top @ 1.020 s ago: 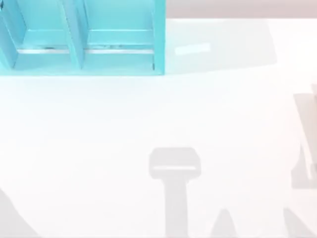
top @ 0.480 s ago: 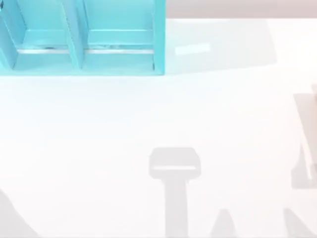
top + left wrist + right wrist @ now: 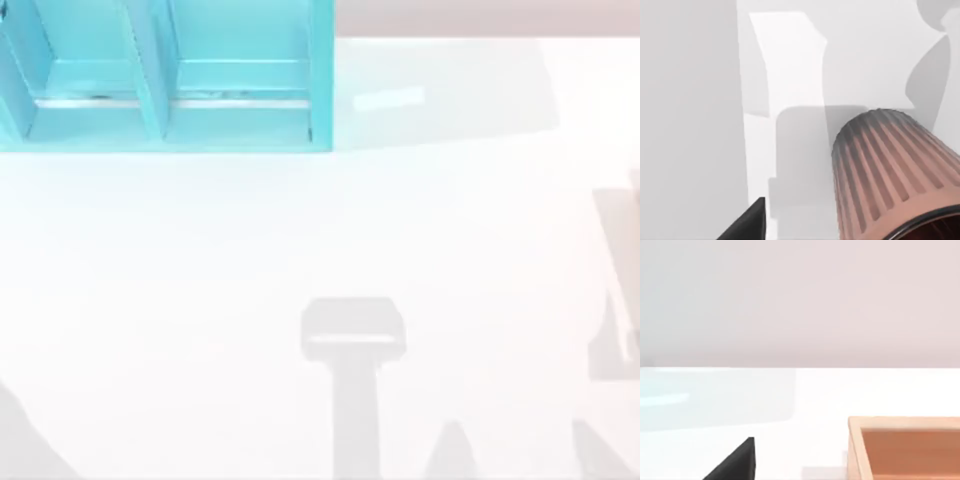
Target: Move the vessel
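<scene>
The vessel (image 3: 890, 175) is a copper-brown tapered cup with ribbed sides. It shows very close in the left wrist view, lying slanted across the picture with its dark mouth toward the camera, over the white table. A black corner of my left gripper (image 3: 747, 225) shows beside it, apart from the cup's side. Whether the cup is held cannot be told. A black corner of my right gripper (image 3: 737, 462) shows in the right wrist view, low over the table.
A turquoise shelf unit (image 3: 170, 80) with open compartments stands at the table's back left. An open wooden box (image 3: 905, 447) sits on the table close to my right gripper. Grey arm shadows fall on the white table (image 3: 200, 260) at the front and right.
</scene>
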`<state>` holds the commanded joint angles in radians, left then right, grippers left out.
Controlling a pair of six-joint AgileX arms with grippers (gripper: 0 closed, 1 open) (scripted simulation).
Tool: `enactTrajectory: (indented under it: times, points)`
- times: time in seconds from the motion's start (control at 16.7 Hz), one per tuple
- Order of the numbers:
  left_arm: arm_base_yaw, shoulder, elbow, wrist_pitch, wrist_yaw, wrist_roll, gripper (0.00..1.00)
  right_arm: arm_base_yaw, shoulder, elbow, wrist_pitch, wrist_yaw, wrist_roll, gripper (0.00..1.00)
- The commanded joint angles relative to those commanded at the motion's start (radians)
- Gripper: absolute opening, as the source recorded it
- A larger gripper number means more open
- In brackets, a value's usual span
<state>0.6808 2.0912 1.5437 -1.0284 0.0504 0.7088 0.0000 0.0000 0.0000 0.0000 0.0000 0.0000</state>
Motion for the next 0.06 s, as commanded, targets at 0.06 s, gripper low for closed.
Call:
enactTrajectory:
  times: [0.06]
  points:
    - [0.000,0.000,0.000,0.000,0.000,0.000,1.00,0.000,0.000,0.000,0.000,0.000,0.000,1.00]
